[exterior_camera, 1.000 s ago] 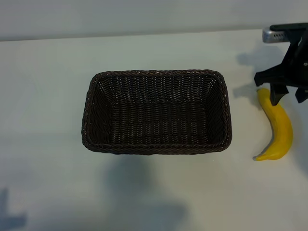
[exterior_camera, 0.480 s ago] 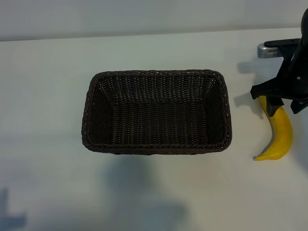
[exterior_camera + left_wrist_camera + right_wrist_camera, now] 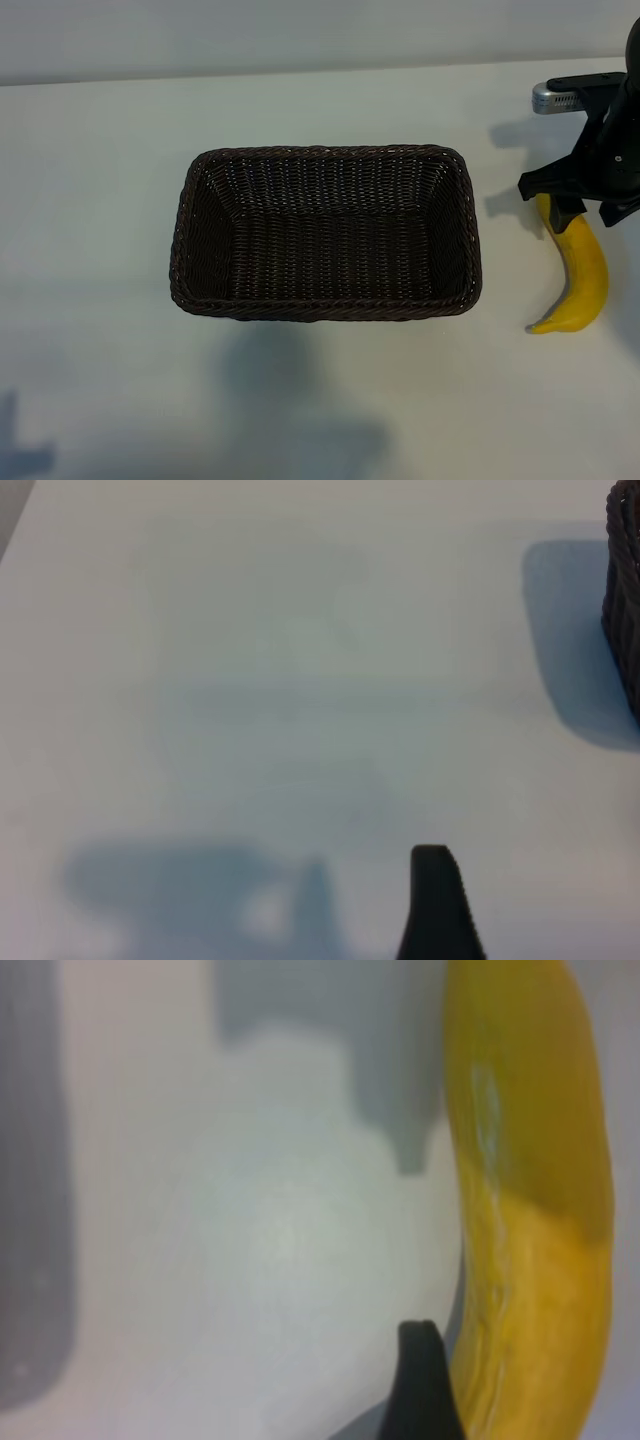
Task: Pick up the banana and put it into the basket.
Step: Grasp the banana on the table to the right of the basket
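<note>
– Where is the banana [image 3: 583,275]?
– From outside, it lies right of the basket [image 3: 325,305], under my right gripper [image 3: 585,205], jaws wide apart
– And close up?
– One finger beside it; I should straddle it, then squeeze gently

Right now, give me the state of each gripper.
Left gripper: open, holding nothing, over bare table beside the basket.
Right gripper: open, straddling the banana, not gripping it.
</note>
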`<state>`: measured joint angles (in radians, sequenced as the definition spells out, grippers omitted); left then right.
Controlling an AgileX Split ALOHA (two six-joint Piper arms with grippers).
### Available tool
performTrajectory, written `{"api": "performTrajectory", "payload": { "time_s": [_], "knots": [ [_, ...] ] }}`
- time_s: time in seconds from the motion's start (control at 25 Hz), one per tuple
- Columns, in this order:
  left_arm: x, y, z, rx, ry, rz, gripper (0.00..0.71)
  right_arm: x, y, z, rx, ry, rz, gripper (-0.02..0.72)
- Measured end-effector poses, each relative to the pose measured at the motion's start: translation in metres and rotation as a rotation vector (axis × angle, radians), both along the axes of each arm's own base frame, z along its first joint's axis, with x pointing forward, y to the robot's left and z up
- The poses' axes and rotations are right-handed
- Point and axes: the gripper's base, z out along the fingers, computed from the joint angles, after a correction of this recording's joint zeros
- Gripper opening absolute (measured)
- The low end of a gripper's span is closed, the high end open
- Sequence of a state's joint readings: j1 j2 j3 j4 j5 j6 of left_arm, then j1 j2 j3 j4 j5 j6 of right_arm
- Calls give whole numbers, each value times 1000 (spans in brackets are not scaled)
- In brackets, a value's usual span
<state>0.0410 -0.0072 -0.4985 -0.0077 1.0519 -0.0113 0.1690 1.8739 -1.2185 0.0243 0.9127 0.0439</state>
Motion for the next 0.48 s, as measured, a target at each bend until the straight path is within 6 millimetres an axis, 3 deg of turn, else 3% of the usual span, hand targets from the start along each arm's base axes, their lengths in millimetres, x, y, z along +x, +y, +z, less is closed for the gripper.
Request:
{"api": "performTrajectory", "payload": {
  "time_s": [0.28, 0.48],
  "knots": [
    [0, 0, 0, 0, 0, 0, 505, 2, 0, -1, -4, -20, 7, 536],
    [0, 0, 0, 0, 0, 0, 505, 4, 0, -17, -16, 20, 12, 536]
  ]
}}
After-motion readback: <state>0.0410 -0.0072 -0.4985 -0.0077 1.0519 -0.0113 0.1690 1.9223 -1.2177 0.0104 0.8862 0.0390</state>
